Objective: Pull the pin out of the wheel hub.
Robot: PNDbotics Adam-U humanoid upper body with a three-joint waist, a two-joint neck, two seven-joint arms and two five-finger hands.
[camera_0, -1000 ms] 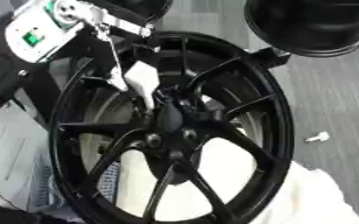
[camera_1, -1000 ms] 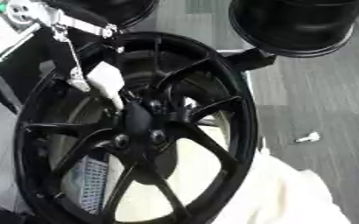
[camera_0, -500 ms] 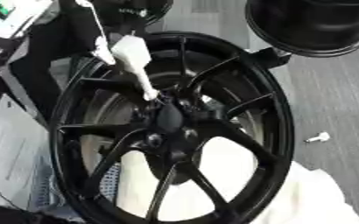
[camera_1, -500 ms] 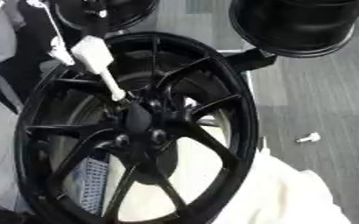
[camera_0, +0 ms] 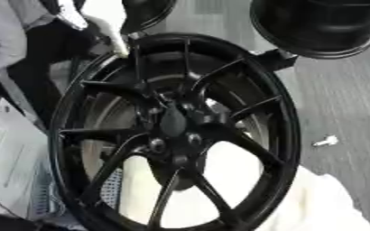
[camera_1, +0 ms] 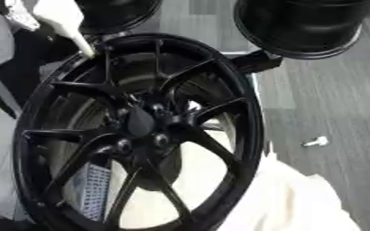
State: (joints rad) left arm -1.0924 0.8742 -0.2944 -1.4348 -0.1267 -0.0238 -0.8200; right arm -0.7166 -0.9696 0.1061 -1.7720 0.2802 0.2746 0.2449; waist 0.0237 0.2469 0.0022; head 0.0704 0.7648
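Wheel: lying face up; we are taking its hub as landmark.

Pin: white and tapered, lying up-left of the hub at the rim. It is sitting clear of the hub, its long axis pointing back down-right at the hub.

Left hand: showing further up-left of the hub, beside the pin. It is blurred, so we cannot tell its hold.

Right hand: not showing.

We are judging any remaining pull as running up-left along that axis.
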